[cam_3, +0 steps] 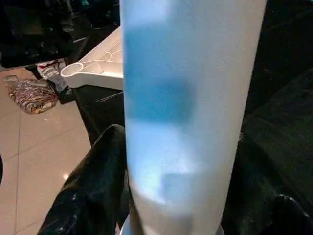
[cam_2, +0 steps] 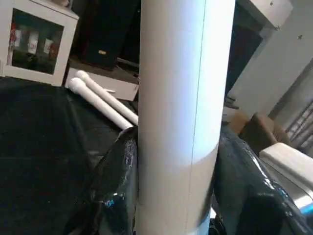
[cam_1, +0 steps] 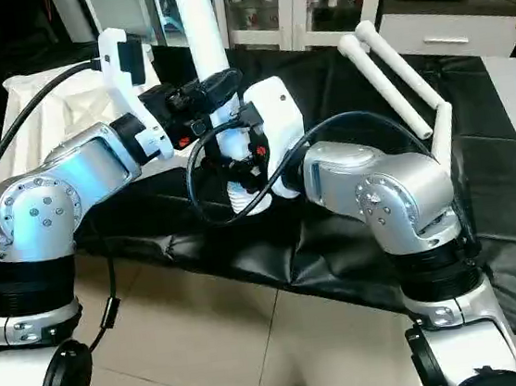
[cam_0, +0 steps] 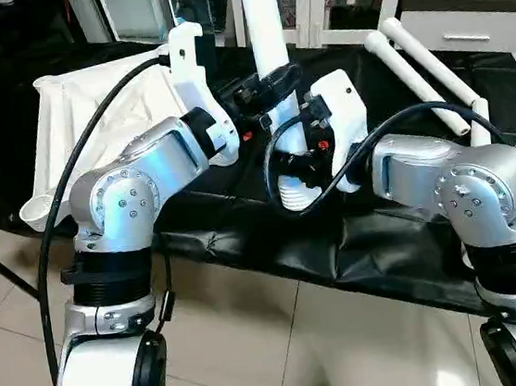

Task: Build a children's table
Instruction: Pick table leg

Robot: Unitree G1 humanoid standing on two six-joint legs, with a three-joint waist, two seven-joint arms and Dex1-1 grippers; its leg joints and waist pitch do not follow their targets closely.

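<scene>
A white table leg (cam_0: pixel 262 25) stands upright over the front of the black work table, its ribbed lower end (cam_0: pixel 297 191) pointing down. My left gripper (cam_0: pixel 269 87) is shut on the leg's middle; its black fingers (cam_2: pixel 117 186) press both sides of the tube (cam_2: pixel 181 98). My right gripper (cam_0: pixel 296 156) holds the same leg lower down, with a finger (cam_3: pixel 93 196) against each side of it (cam_3: pixel 190 98). The white tabletop (cam_0: pixel 109 117) lies upside down at the left, ribs and a round corner socket (cam_3: pixel 78 68) showing. Two more legs (cam_0: pixel 421 72) lie at the back right.
The black-covered work table (cam_0: pixel 384 234) has its front edge just below my grippers, with tiled floor (cam_0: pixel 256 342) beneath. White cabinets (cam_0: pixel 463 30) and glass-fronted shelves stand behind the table. A black cable loops from each forearm.
</scene>
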